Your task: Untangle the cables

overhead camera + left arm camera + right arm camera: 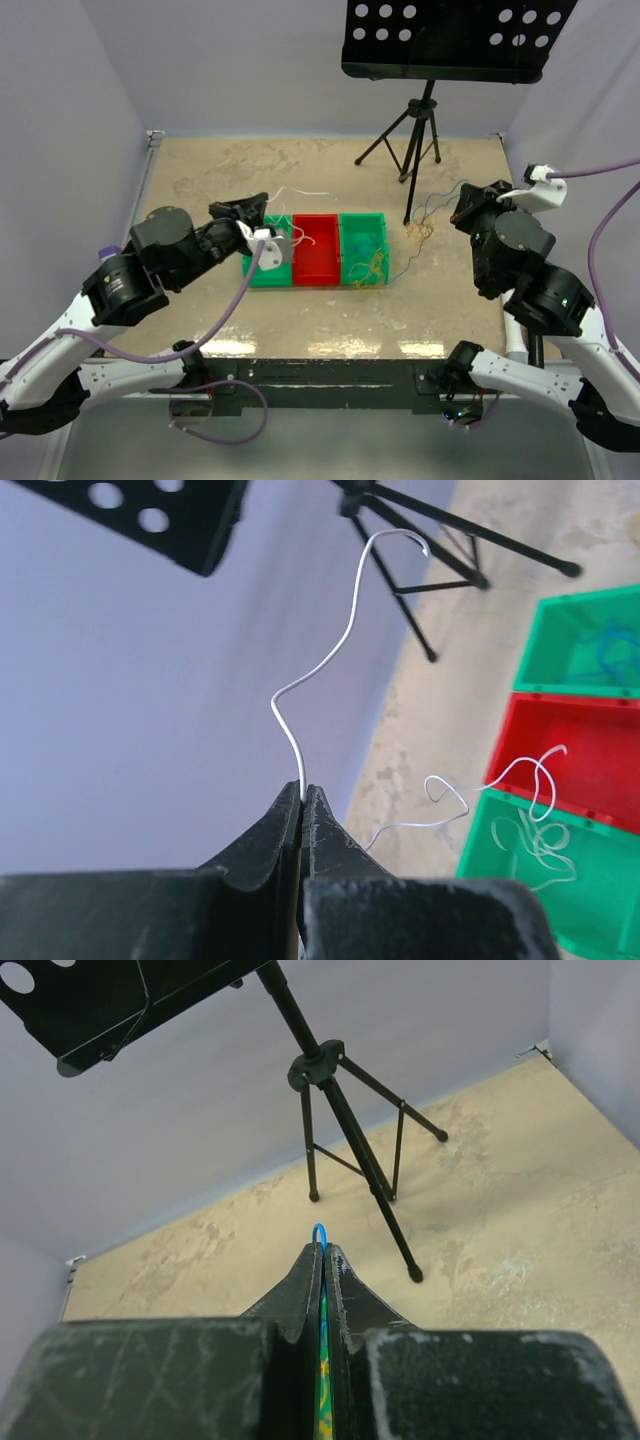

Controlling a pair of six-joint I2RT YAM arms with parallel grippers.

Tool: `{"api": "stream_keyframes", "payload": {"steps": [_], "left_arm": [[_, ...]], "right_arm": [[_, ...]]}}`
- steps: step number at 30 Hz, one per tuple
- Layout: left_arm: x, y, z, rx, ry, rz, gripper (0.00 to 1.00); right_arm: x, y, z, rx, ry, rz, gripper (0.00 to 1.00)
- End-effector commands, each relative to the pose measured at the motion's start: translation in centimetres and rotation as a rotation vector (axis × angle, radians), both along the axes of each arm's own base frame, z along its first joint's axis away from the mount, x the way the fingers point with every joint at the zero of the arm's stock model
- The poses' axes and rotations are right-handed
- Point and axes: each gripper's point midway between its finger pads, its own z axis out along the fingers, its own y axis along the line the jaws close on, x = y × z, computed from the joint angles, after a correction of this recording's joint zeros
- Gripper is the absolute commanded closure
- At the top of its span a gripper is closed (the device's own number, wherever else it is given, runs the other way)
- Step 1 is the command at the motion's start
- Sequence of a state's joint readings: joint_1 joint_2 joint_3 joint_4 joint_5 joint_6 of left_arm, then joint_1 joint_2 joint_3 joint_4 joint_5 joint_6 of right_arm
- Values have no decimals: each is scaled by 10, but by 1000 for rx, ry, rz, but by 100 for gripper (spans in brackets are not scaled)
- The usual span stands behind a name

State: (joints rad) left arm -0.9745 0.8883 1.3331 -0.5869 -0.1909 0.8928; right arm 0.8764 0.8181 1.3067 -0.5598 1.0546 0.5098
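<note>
My left gripper [302, 792] is shut on a whitish cable [345, 630], which curls up from the fingertips. Its other end trails down into the near green bin [500, 880]. From above, the left gripper [266, 203] hovers over the left green bin [262, 275], with the white cable [300, 191] arching behind it. My right gripper [323, 1250] is shut on a pale blue cable [319, 1229], and a small loop pokes out of the tips. Seen from above, the right gripper [458, 210] holds the blue cable [430, 205] above an orange-yellow tangle [417, 232]. More orange-yellow cable [368, 270] hangs over the right green bin [362, 222].
A red bin [315, 268] sits between the two green ones. A black music stand [445, 35] on a tripod [415, 130] stands at the back right, with one leg close to the tangle. Pale walls enclose the table on three sides.
</note>
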Motion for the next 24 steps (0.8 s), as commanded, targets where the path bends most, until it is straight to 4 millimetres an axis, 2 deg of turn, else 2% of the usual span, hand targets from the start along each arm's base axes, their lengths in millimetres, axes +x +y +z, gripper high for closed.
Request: {"api": "stream_keyframes", "payload": {"steps": [1, 5, 12, 19, 24], "left_arm": [[9, 28, 56, -154, -159, 131, 100], [13, 27, 44, -125, -136, 150, 100], [19, 26, -9, -44, -45, 188, 100], [29, 29, -51, 25, -33, 240, 100], [33, 29, -60, 31, -28, 254, 100]], "right_arm": [[3, 7, 4, 41, -18, 16, 100], [2, 9, 1, 53, -14, 31, 100], [-1, 6, -3, 58, -8, 33, 100], [-3, 4, -5, 63, -7, 34, 100], [-4, 3, -7, 64, -8, 32, 100]]}}
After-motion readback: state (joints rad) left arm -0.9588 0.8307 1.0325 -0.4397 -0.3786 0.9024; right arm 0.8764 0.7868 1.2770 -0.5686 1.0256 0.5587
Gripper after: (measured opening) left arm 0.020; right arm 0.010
